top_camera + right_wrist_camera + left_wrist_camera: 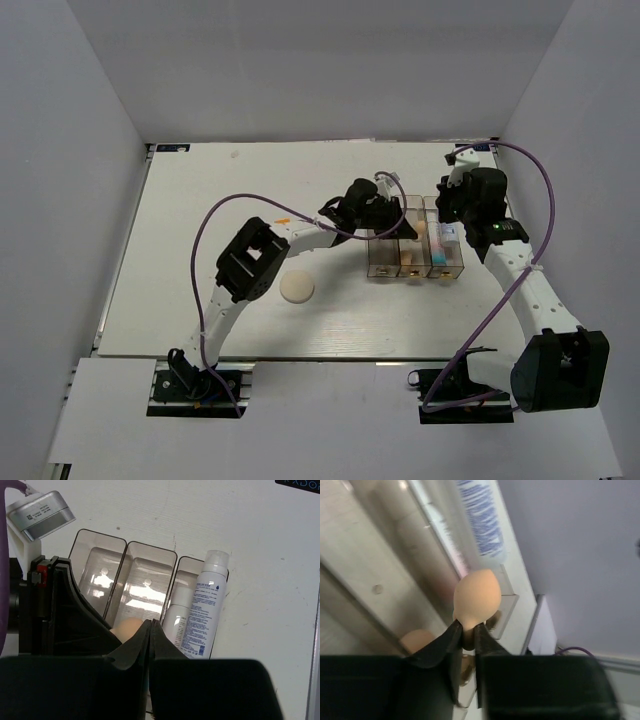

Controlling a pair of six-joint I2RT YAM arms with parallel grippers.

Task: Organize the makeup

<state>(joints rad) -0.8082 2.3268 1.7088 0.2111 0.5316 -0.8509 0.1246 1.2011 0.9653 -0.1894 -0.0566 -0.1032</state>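
As you look out from the bases, the puff lies alone on the table, at 8 o'clock from the organizer. The bottle lies in the organizer's right bay. Farther out, your left claw is clamped on the narrow end of a sponge above the organizer, with the other sponge lower beside it, and your right claw hangs pressed together, empty, at the organizer's 1 o'clock end.
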